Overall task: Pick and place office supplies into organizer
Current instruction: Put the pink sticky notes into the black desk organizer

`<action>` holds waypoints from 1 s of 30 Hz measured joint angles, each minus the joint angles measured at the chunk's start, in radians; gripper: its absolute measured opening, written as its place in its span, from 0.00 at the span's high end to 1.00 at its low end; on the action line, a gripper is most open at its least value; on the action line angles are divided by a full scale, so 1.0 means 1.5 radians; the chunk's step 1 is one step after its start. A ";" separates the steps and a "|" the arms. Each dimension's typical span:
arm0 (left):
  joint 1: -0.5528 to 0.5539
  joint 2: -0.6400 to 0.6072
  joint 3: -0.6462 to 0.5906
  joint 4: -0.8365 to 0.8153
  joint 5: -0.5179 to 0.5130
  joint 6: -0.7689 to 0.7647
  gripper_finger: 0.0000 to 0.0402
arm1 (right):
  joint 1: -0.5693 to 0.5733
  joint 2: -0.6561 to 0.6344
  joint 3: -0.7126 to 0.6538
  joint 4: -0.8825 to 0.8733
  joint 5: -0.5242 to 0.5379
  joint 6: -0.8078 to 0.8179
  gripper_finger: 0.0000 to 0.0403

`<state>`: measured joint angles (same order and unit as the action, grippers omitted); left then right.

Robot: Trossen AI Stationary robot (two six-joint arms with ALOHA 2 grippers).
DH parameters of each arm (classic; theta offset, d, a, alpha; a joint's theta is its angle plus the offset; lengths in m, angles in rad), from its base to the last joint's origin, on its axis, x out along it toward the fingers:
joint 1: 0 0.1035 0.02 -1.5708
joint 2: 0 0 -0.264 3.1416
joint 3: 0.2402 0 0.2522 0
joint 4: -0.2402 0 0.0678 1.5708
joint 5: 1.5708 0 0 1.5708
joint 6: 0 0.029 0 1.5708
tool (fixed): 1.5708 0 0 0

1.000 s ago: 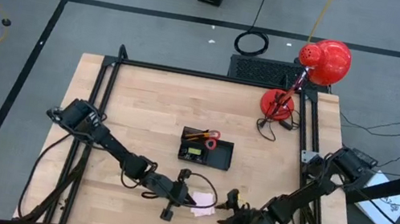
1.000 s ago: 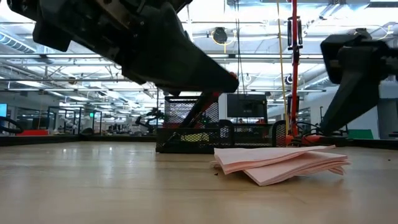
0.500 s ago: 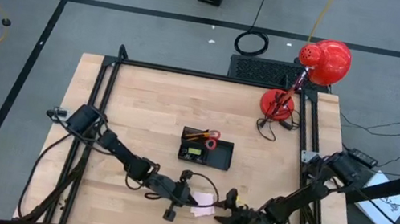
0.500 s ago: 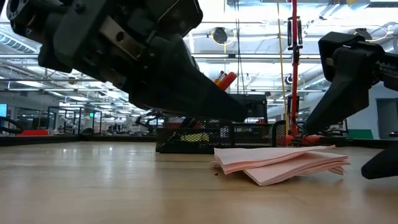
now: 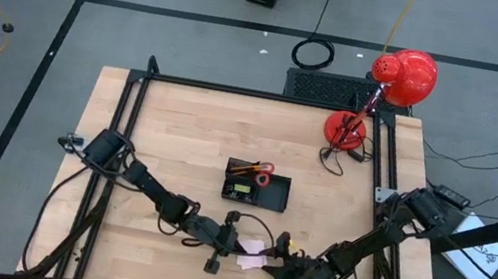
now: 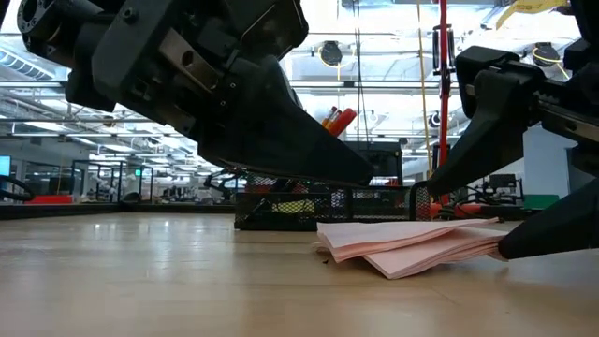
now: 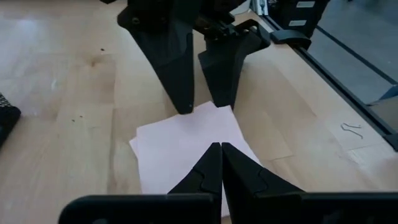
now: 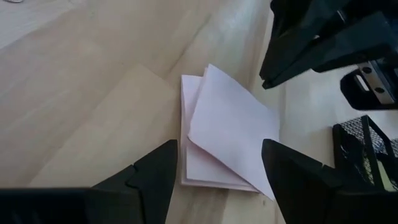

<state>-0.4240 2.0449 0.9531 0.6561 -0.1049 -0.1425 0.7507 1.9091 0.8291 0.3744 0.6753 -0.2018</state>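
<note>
Pink sticky-note pad (image 5: pixel 253 253) lies between left hand (image 5: pixel 236 246) and right hand (image 5: pixel 271 261).

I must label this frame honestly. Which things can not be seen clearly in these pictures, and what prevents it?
- Organizer contents: too small in the high view; in the low view the left arm covers much of it.
- Pad far edge: in the low view the right end effector (open) covers it.
- Pad near corner: in the left wrist view the shut left end effector hides it.
- Contact of either end effector with the pad: unclear in every view.
</note>
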 joint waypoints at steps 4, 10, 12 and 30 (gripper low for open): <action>0.001 0.000 0.000 -0.001 0.008 -0.001 0.97 | -0.001 0.000 0.000 -0.002 -0.010 -0.004 0.44; 0.005 0.000 0.000 -0.002 0.019 -0.012 0.98 | -0.006 0.000 0.000 -0.008 -0.015 -0.011 0.44; 0.006 0.000 0.000 -0.002 0.019 -0.012 0.96 | -0.012 0.000 0.000 -0.010 -0.015 -0.011 0.44; 0.030 0.000 0.000 -0.117 -0.023 -0.062 0.95 | -0.075 0.001 -0.001 -0.002 -0.019 -0.033 0.44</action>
<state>-0.3784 2.0445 0.9531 0.4813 -0.1398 -0.2360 0.6387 1.9099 0.8272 0.3711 0.6467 -0.2515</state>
